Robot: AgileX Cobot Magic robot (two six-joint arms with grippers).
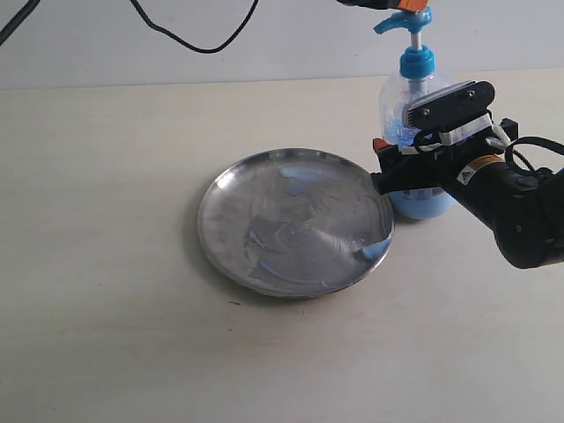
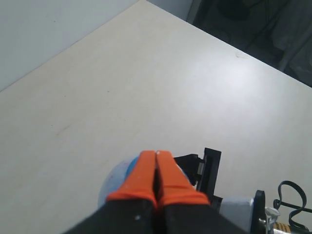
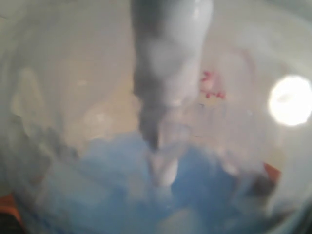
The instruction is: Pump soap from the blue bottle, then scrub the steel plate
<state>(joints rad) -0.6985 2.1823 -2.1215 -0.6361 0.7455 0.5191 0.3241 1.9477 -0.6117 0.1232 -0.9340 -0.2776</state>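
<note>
Pumping step: right gripper [image 1: 414, 141] clasped the blue bottle [image 1: 397, 95]; left gripper [image 2: 156, 165], jaws together, sat over its pump head [image 1: 407, 23], which needed a downward press.

The right arm [image 1: 522, 220] is matte black and rounded, with a yellow warning sticker [image 1: 484, 164] and a looping black cable [image 1: 531, 142]. The right gripper [image 1: 410, 172] has a grey-topped black block [image 1: 448, 104] and an orange finger pad [image 1: 380, 144]. The left gripper [image 2: 156, 158] has bright orange fingers [image 2: 141, 178] on a black body.
</note>
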